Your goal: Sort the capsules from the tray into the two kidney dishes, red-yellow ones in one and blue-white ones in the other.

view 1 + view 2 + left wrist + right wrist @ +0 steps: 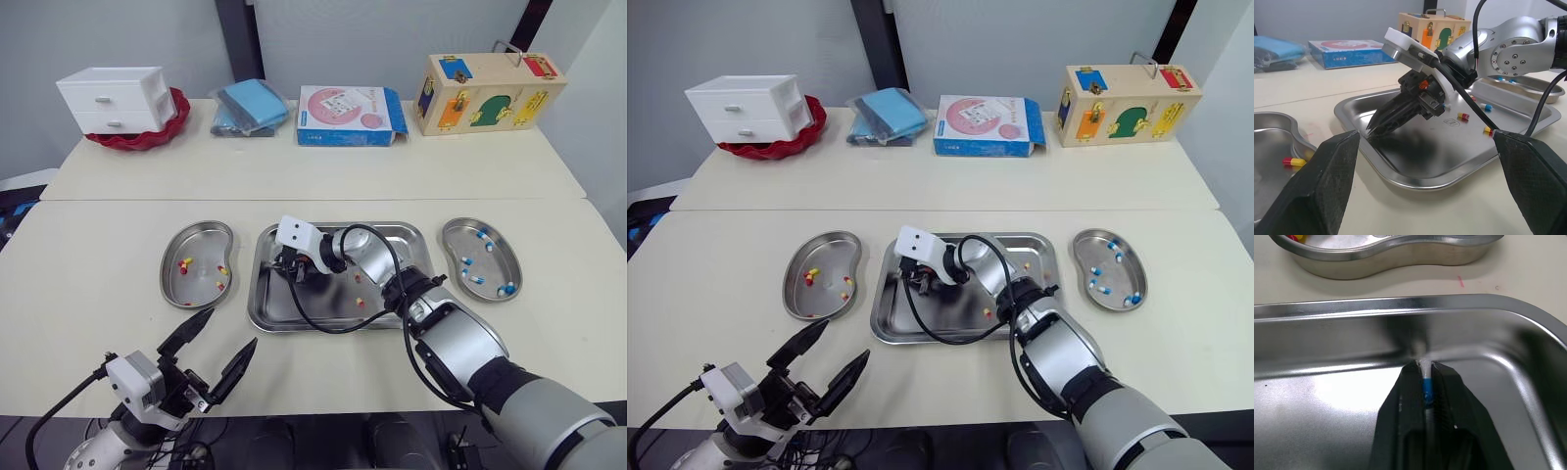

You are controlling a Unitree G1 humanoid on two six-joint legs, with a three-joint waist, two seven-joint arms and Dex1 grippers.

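Pinching a blue-white capsule (pixel 1426 382) near the 9 o'clock wall of the tray (pixel 269 305).
Clamping it between the tips of the right gripper (pixel 291 276), plain from the right wrist, too small to tell from the head; hovering the left gripper (pixel 230 328), fingers wide apart, at the tray's 7 o'clock; catching loose capsules (pixel 1463 116) from the left wrist; left dish (pixel 201 245) at 9 o'clock, right dish (pixel 505 257) at 3.

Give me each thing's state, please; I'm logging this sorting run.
right gripper, shut on blue-white capsule inside the tray.
left gripper, open above the table.
tray, holds a few loose capsules.
left kidney dish, holds red-yellow capsules.
right kidney dish, holds blue-white capsules.
drawer unit, both drawers shut.
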